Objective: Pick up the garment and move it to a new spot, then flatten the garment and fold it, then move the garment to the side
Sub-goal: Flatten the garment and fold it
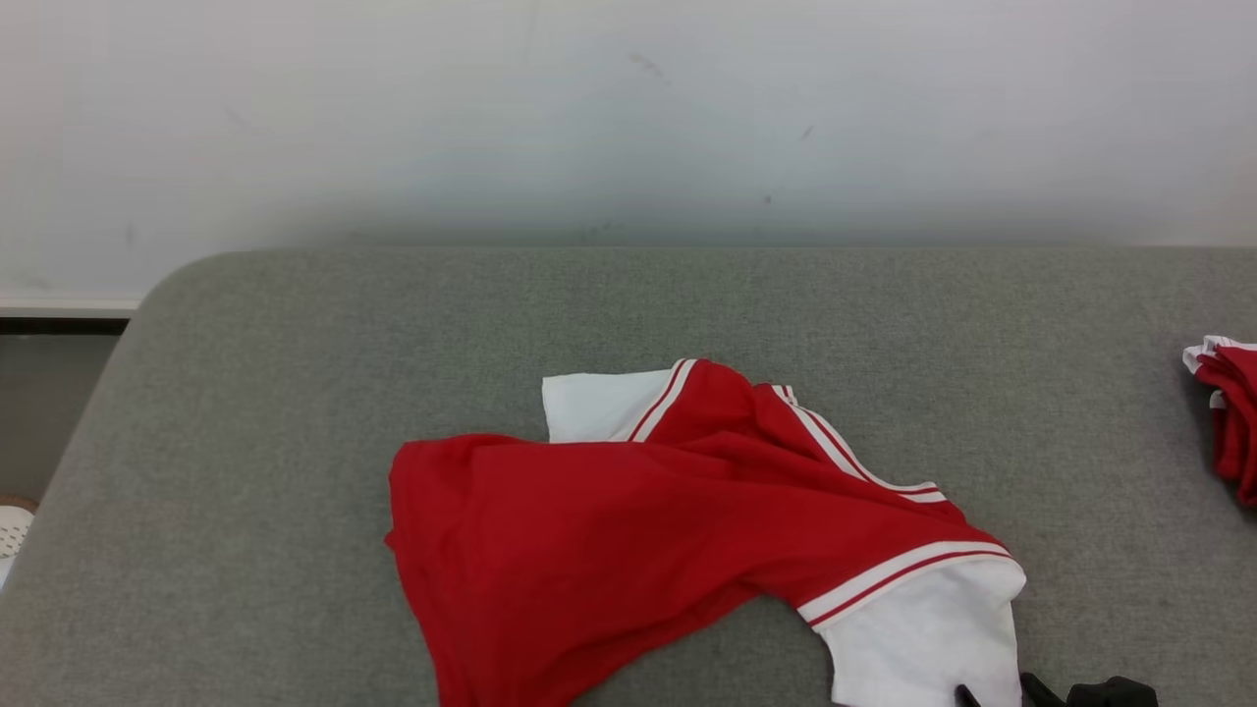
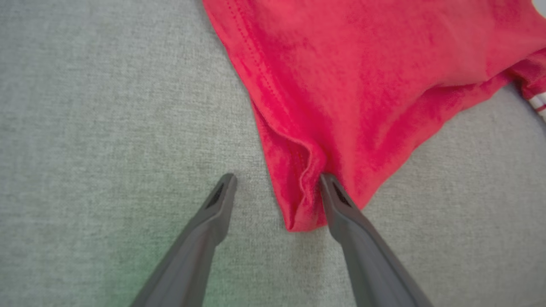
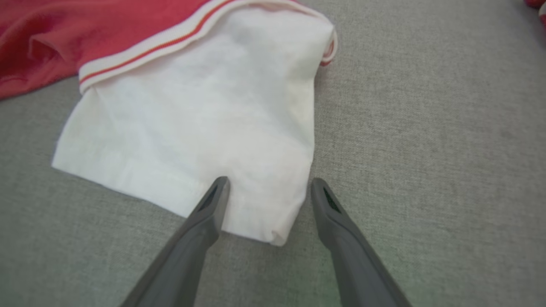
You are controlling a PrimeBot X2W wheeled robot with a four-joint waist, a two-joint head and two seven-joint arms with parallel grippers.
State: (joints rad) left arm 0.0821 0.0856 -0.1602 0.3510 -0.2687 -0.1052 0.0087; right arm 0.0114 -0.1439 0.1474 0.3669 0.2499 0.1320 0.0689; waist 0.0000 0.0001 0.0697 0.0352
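Note:
A red garment point(image 1: 628, 530) with white sleeves and red-and-white trim lies crumpled on the grey cushioned surface point(image 1: 295, 393). In the left wrist view my left gripper point(image 2: 277, 181) stands open over the bottom corner of the red cloth point(image 2: 341, 85); that corner lies between the fingers, and the right finger point(image 2: 337, 200) rests on the fabric. In the right wrist view my right gripper point(image 3: 268, 186) is open around the lower corner of the white sleeve point(image 3: 204, 115). A dark part of the right gripper point(image 1: 1051, 692) peeks in at the head view's bottom edge, by the sleeve.
Another red-and-white garment point(image 1: 1228, 412) lies at the surface's far right edge. A pale wall point(image 1: 628, 118) rises behind. The surface's rounded left corner drops to the floor, where a white perforated object point(image 1: 14, 525) sits.

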